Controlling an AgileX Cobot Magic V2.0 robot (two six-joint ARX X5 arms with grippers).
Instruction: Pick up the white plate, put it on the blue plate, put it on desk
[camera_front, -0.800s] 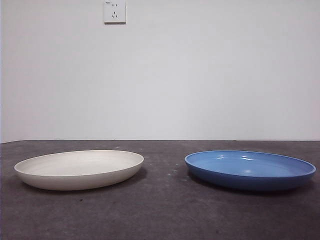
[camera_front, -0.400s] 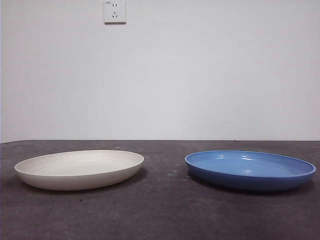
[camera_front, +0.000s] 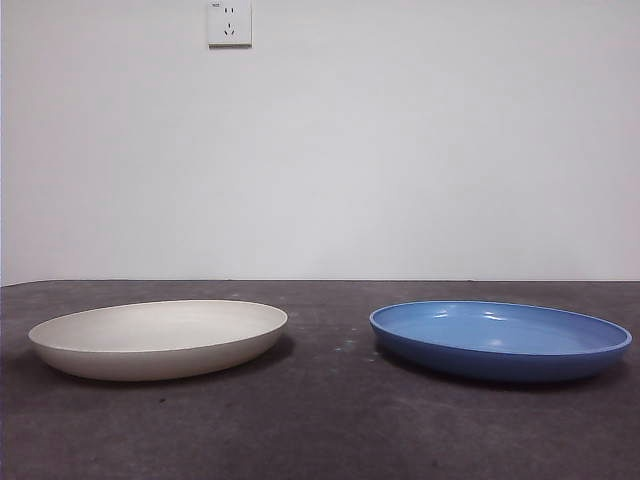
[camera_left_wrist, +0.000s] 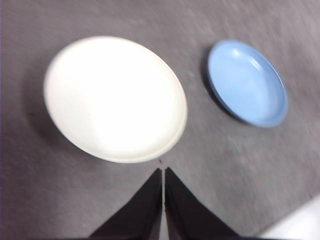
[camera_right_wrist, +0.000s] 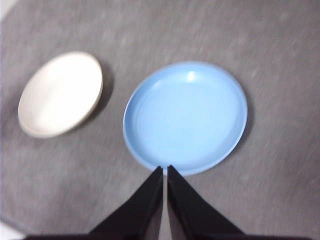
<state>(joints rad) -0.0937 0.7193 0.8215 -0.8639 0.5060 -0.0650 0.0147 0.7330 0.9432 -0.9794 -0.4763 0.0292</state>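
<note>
While plates sit apart, white plate (camera_front: 158, 339), blue plate (camera_front: 500, 338), desk (camera_front: 330, 430).

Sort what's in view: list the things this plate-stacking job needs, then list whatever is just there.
Job things:
white plate, on the desk
blue plate, beside it, apart
left gripper, jaws shut, up off the white plate's near side
right gripper, jaws shut, up off the blue plate's near side

Just there:
wall socket
white wall

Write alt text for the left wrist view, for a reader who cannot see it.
A wide, round, matte cream-white plate lies on the dark grey-brown desk, with a glossy round blue plate apart from it on the same surface. The left gripper, jaws shut, hangs above the desk just off the white plate's rim, holding nothing.
</note>
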